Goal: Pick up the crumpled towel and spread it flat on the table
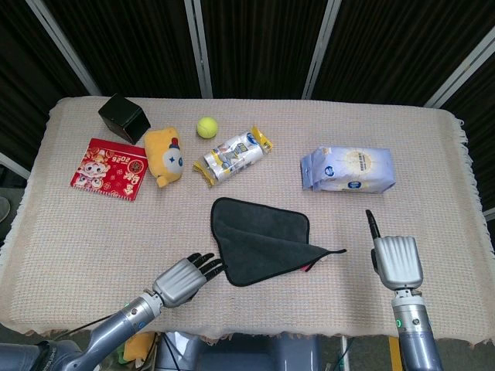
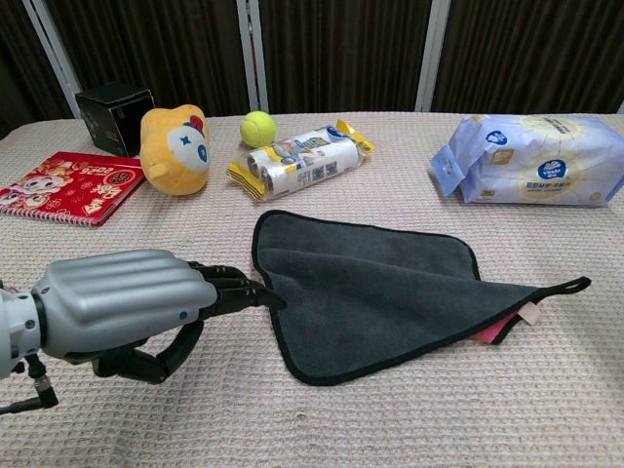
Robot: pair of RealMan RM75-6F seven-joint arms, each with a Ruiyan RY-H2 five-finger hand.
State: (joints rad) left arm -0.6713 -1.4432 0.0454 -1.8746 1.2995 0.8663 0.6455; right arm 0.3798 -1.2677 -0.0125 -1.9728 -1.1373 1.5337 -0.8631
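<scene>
Cloth (image 1: 433, 178): a woven beige cover is spread over the whole table.
Box (image 1: 124, 117): a black cube is set at the far left.
Booklet (image 1: 109, 168): a red one is laid flat near the box.
Plush (image 1: 164, 156): a yellow toy is placed just beside the booklet.
Ball (image 1: 206, 127): a yellow-green one is seen between plush and roll pack.
Roll pack (image 1: 234, 155): laid tilted at centre.
Wipes (image 1: 348, 169): a pale blue pack is laid at the right.
</scene>
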